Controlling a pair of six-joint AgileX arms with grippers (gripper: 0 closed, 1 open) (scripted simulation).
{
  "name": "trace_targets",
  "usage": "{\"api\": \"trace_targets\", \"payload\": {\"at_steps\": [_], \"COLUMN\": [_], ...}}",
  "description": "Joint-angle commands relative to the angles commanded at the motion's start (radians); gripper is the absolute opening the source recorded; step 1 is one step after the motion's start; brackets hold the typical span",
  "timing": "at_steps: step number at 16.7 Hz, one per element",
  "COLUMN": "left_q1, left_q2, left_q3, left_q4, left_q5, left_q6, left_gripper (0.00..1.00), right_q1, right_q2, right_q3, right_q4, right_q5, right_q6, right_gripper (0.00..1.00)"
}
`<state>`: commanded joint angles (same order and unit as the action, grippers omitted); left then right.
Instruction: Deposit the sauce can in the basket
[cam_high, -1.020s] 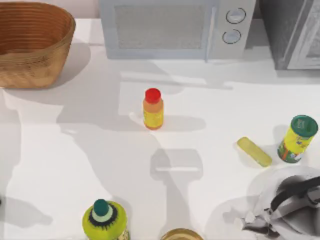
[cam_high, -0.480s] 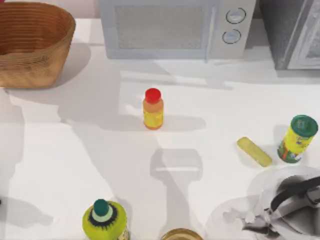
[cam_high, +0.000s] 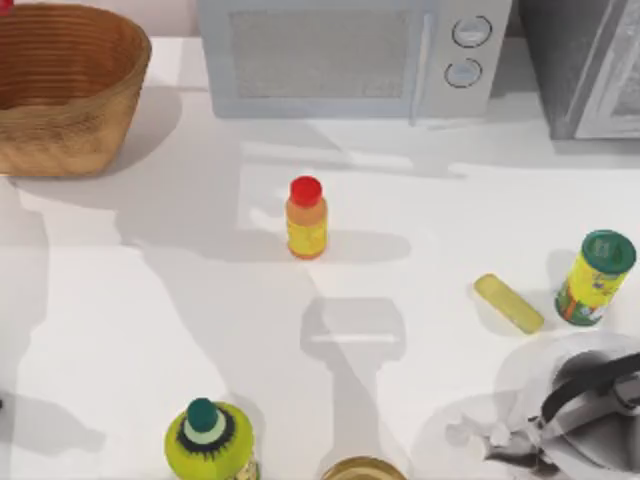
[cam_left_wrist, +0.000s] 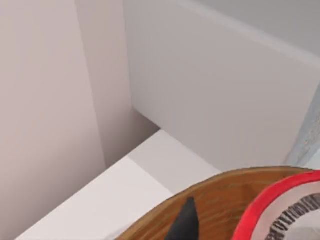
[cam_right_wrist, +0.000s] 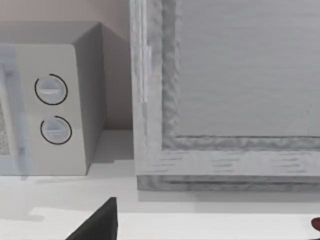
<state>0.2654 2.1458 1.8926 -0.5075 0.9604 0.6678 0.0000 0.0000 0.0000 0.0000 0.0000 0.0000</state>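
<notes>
The sauce can (cam_left_wrist: 280, 210) shows its red rim and silver top close to the left wrist camera, above the woven basket (cam_left_wrist: 215, 192). My left gripper is shut on the can, and one dark fingertip (cam_left_wrist: 187, 222) stands beside it. From above, a red sliver of the sauce can (cam_high: 5, 5) peeks in at the far-left corner, over the back of the tan basket (cam_high: 100, 110). My right gripper (cam_high: 485, 440) is parked open at the near right of the table, holding nothing.
A microwave (cam_high: 340, 55) stands at the back, a grey cabinet (cam_high: 590, 65) to its right. A red-capped bottle (cam_high: 306, 217) stands mid-table. A green-lidded canister (cam_high: 596, 277) and a yellow block (cam_high: 508, 303) are at the right, a green bottle (cam_high: 208, 440) at the front.
A red sliver of the can has come into the far-left corner of the top view, over the basket. The right arm has barely shifted.
</notes>
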Motion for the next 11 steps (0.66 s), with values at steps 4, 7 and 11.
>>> {"api": "trace_targets", "payload": {"at_steps": [4, 7, 11], "left_q1": [0.0, 0.0, 0.0], "left_q2": [0.0, 0.0, 0.0], "left_q3": [0.0, 0.0, 0.0], "left_q4": [0.0, 0.0, 0.0], "left_q5": [0.0, 0.0, 0.0], "left_q6": [0.0, 0.0, 0.0], "left_gripper": [0.9, 1.0, 1.0], "right_q1": [0.0, 0.0, 0.0], "right_q2": [0.0, 0.0, 0.0], "right_q3": [0.0, 0.0, 0.0], "right_q4": [0.0, 0.0, 0.0], "right_q5": [0.0, 0.0, 0.0], "right_q6": [0.0, 0.0, 0.0], "right_gripper": [1.0, 1.0, 1.0]}}
